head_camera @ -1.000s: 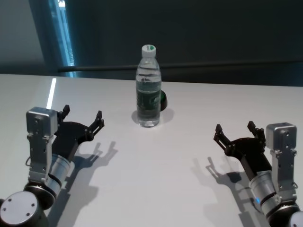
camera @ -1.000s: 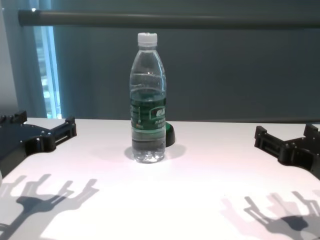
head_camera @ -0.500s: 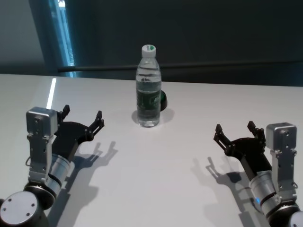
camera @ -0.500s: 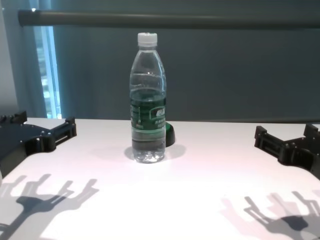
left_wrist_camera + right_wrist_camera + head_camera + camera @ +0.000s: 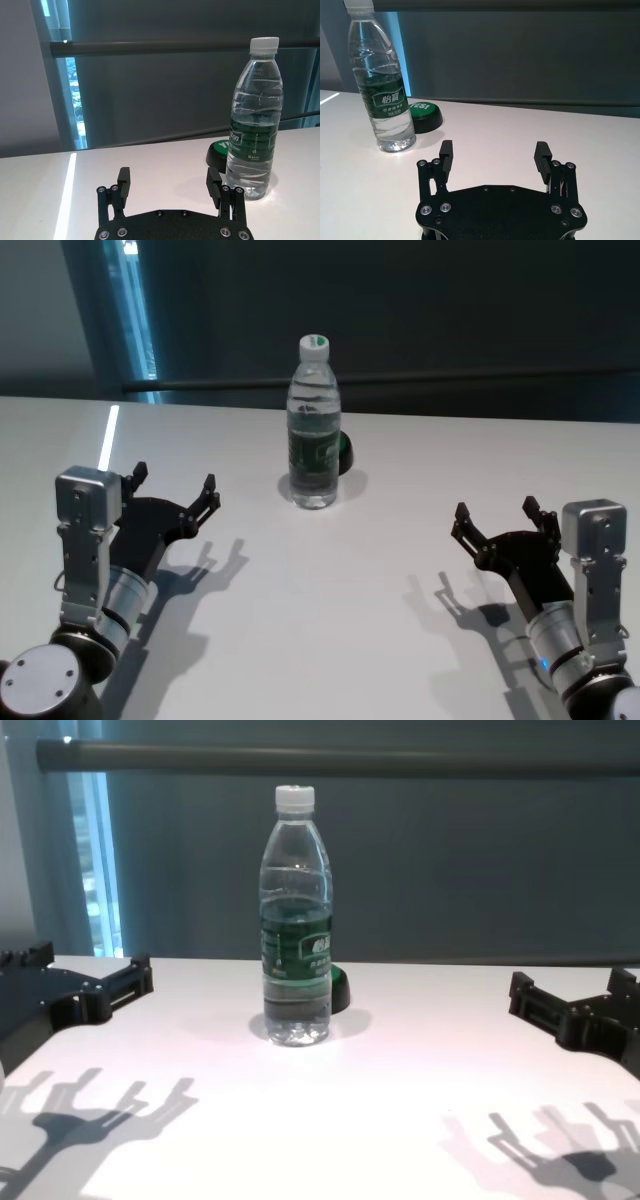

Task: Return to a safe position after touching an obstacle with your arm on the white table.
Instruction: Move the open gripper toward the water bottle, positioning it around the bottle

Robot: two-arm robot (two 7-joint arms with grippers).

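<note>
The obstacle (image 5: 314, 425), a tall clear water bottle with a white cap and a dark green label, stands upright mid-table toward the far edge of the white table (image 5: 330, 590); it also shows as the obstacle (image 5: 296, 920), the obstacle (image 5: 254, 120) and the obstacle (image 5: 381, 85). My left gripper (image 5: 175, 488) hovers open and empty over the table, well to the left of the bottle and nearer to me. On the other side my right gripper (image 5: 497, 517) is open too, holding nothing, to the right of the bottle and nearer. Neither arm touches the bottle.
A small dark green dome-shaped object (image 5: 343, 452) sits on the table right behind the bottle, at its right. Beyond the table's far edge runs a dark wall with a horizontal rail (image 5: 330, 758) and a bright window strip (image 5: 135, 310) at the left.
</note>
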